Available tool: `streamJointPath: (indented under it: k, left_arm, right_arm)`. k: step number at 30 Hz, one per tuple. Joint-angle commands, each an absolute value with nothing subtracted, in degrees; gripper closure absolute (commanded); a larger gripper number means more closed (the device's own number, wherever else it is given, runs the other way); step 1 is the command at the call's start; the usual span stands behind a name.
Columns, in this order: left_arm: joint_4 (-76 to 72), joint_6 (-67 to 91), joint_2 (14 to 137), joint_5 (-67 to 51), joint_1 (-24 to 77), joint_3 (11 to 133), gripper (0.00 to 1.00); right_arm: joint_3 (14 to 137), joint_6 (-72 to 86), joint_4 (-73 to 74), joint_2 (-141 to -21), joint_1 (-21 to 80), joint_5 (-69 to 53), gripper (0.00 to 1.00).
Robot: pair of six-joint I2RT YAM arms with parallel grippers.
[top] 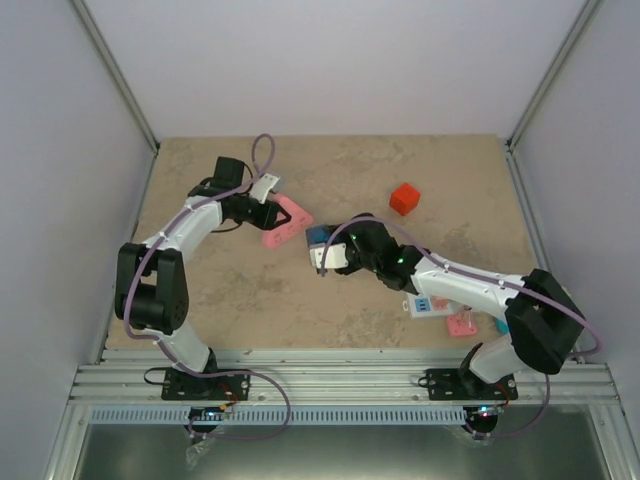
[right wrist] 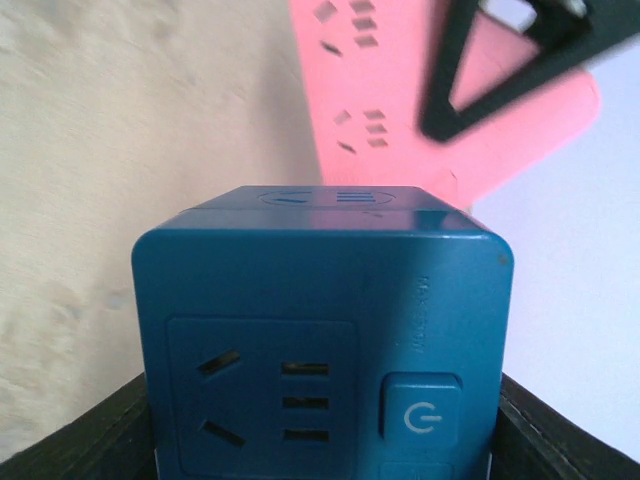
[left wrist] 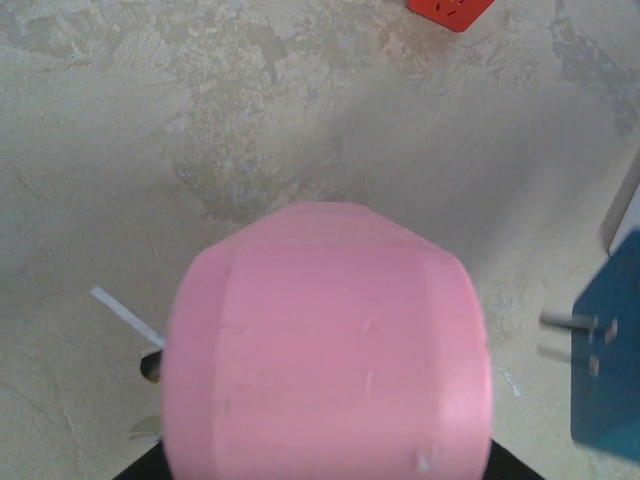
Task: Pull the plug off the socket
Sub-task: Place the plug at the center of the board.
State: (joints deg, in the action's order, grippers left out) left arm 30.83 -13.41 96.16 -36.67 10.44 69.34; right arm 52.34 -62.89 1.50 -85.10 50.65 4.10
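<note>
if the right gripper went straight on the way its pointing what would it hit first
Probably the pink block held in the left gripper. The right gripper carries a blue cube, so the cube would touch the block before the fingers do. How wide the gap is, the pictures do not settle.

The right arm [top: 470,285] hides most of the long white plastic power strip [top: 425,305]. The pink plastic block [left wrist: 325,340] fills the left wrist view, hiding the left gripper [top: 262,210] there.

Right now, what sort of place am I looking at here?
Probably a robot test bench: the left arm and right arm bolted to a metal rail, a stone-patterned table boxed in by plain white walls, and small plastic props like the red cube.
</note>
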Motion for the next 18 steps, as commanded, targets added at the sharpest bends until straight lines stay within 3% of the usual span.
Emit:
streamJointPath:
  k: [1,18]
  left_arm:
    - [28.28,-12.61,96.41,-35.33,9.73,69.80,1.00]
    - [26.85,-11.09,96.77,-33.42,9.14,69.44,1.00]
  right_arm:
    - [53.91,-59.81,-6.15,-87.14,47.73,9.17,1.00]
    - [62.42,-58.96,-15.50,-106.96,34.92,24.18,1.00]
